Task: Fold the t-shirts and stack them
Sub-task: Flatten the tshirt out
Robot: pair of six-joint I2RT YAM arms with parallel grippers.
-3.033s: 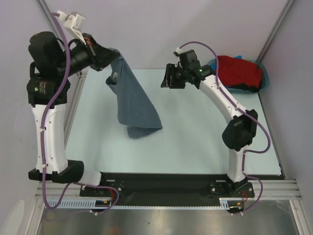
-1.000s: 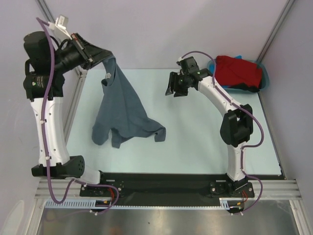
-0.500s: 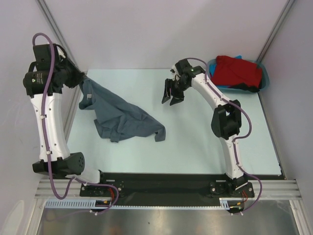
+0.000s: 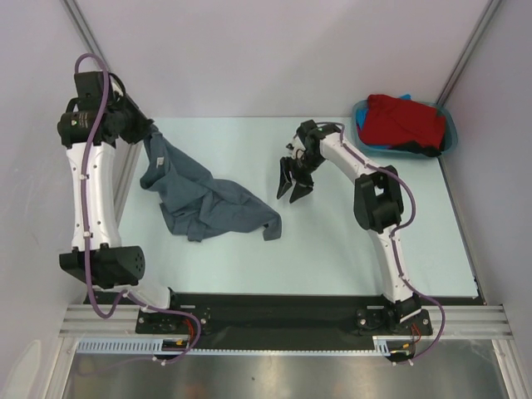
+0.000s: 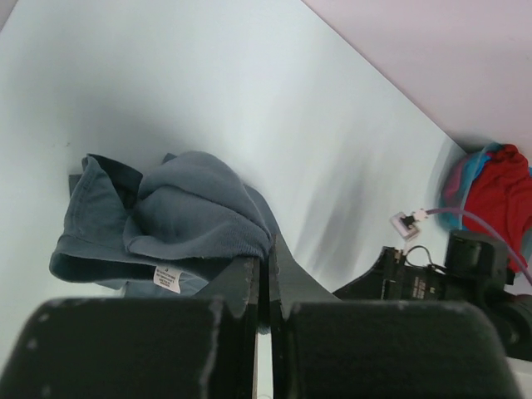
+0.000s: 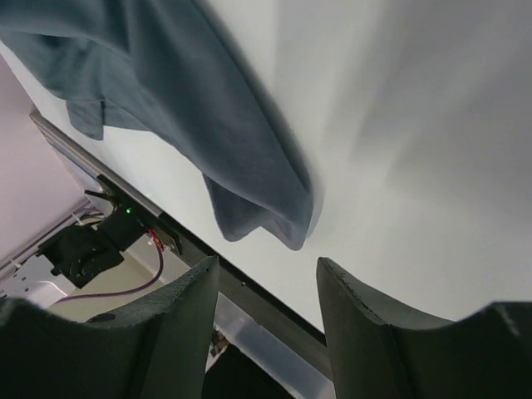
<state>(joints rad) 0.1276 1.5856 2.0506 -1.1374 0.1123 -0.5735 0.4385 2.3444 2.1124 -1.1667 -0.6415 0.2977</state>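
- The left gripper (image 4: pixel 148 137), raised at the far-left edge of the pale blue table (image 4: pixel 349 241), has its 2 fingers pinched together on an edge of the plain slate-grey cloth t-shirt (image 4: pixel 208 199).
- That shirt trails from the pinch down onto the table's left half, rumpled.
- 1 small white sewn-in label (image 5: pixel 169 278) shows on it; the print is too small to read.
- The right gripper (image 4: pixel 293 184) points down with its fingers apart, holding nothing, near the shirt's right corner.
- The bright red cloth t-shirt (image 4: pixel 406 120) lies heaped in the teal plastic tub (image 4: pixel 451 131) at the far-right corner.
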